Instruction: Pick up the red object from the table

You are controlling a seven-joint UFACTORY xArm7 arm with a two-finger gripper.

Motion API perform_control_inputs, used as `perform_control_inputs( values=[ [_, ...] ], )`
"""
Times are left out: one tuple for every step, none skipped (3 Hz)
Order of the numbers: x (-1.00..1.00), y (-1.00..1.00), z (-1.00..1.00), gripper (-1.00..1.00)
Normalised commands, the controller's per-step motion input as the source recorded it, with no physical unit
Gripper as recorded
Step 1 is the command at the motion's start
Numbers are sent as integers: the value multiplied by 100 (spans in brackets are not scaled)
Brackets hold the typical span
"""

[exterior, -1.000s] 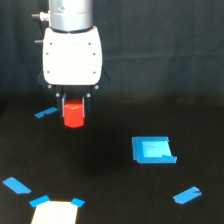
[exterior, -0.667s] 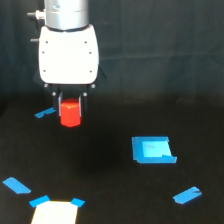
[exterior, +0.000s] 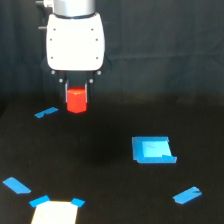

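The gripper [exterior: 76, 95] is clamped on the red object [exterior: 76, 100], a small red-orange block held between its two dark fingers, with the lower half of the block showing below the fingertips. Compared with a second ago, the white gripper housing and the block both sit higher in the exterior view, so the arm is lifting. The block now hangs above the table [exterior: 100, 170] near its far edge, toward the exterior view's left, with a strip of blue tape [exterior: 46, 113] lying on the surface just beside and below it. I judge the pick to be essentially made: the block appears clear of the black surface, though no gap or shadow confirms this. The blue tape square [exterior: 152, 150] and the pale patch [exterior: 55, 213] at the near edge lie undisturbed.
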Motion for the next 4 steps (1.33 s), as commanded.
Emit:
perform_control_inputs(
  values=[
    [-25, -57, 23, -100],
    [1, 51, 27, -97],
    [29, 56, 52, -75],
    [56, 43, 100, -100]
  ],
)
